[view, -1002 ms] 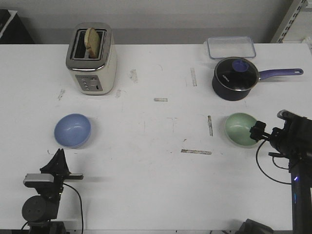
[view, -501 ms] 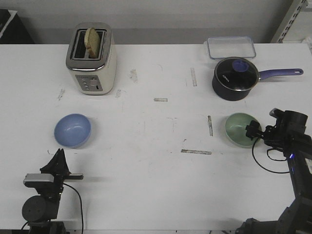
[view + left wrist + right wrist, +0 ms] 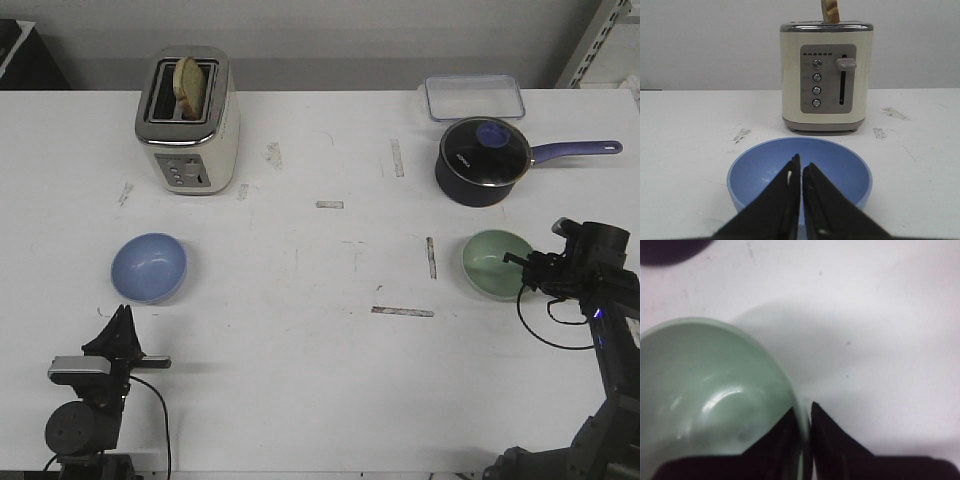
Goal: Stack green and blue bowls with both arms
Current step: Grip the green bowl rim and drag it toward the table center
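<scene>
The pale green bowl (image 3: 490,262) sits upright on the white table at the right. My right gripper (image 3: 521,267) is at its right rim. In the right wrist view the rim of the green bowl (image 3: 710,400) runs between the two fingers, and the right gripper (image 3: 804,412) is shut on it, one finger inside and one outside. The blue bowl (image 3: 148,267) sits upright at the left. My left gripper (image 3: 121,315) is just in front of it, shut and empty. In the left wrist view the left gripper (image 3: 800,165) points at the blue bowl (image 3: 760,170).
A cream toaster (image 3: 187,120) with a slice of bread stands at the back left, behind the blue bowl. A dark navy lidded saucepan (image 3: 483,160) and a clear lidded container (image 3: 473,97) stand behind the green bowl. Tape marks dot the table's middle.
My right arm has moved down and in toward the green bowl, and its fingers have moved onto the rim. The left arm and both bowls have not moved.
</scene>
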